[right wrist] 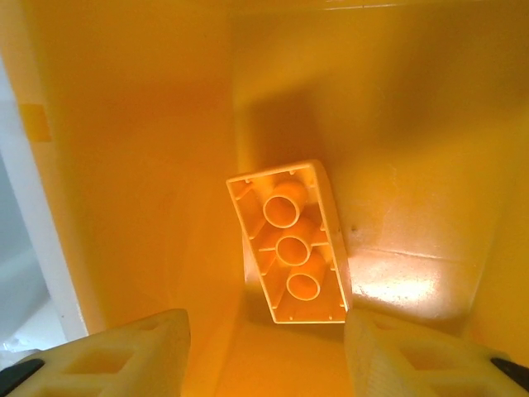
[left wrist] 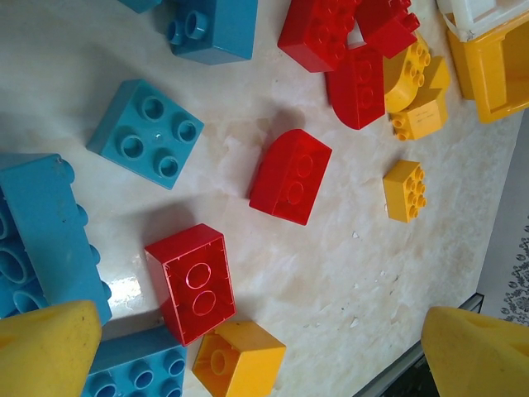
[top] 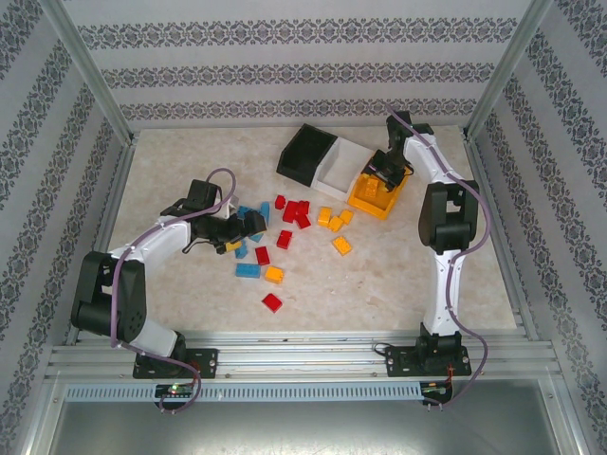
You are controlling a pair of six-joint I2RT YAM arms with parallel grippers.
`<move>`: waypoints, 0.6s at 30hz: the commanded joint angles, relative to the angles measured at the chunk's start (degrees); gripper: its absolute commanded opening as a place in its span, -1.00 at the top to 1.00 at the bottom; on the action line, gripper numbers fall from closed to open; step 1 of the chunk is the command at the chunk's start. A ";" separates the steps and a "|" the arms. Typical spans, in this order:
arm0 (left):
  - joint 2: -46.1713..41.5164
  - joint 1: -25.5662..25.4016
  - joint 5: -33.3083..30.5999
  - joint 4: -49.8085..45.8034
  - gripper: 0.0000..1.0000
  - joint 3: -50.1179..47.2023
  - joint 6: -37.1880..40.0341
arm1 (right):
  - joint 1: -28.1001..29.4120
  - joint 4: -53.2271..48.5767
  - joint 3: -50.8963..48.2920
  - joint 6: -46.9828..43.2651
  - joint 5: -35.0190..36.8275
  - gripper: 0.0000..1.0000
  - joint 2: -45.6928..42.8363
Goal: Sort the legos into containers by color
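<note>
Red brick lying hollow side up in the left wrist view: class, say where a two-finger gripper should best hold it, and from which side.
Grip the red brick across its two long side walls, probably coming straight down from above. It lies flat, those walls are flat and parallel, and an orange-yellow brick crowds one short end.

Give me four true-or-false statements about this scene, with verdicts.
1. The right gripper is at the orange bin. True.
2. A yellow brick lies in that bin, hollow side up. True.
3. The left gripper holds a red brick. False: its jaws stand open with nothing between them.
4. The black bin stands between the other two bins. False: the white bin is in the middle.
</note>
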 commanded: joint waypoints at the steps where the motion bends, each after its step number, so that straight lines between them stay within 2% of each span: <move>1: 0.18 -0.52 -0.16 -0.19 -1.00 1.25 0.74 | 1.66 -1.64 0.18 -2.54 2.34 -0.05 -6.35; 9: -0.91 -1.34 -1.71 -3.81 -1.00 2.76 3.24 | 8.31 -6.27 -4.87 -12.83 7.22 -0.17 -16.28; 14: -2.08 -4.22 -4.56 -8.88 -1.00 3.65 7.64 | 14.57 -8.02 -15.07 -19.93 8.23 -0.28 -22.10; 18: -4.61 -6.15 -5.75 -8.04 -1.00 1.56 8.02 | 18.94 -7.17 -25.60 -21.86 7.05 -0.43 -25.64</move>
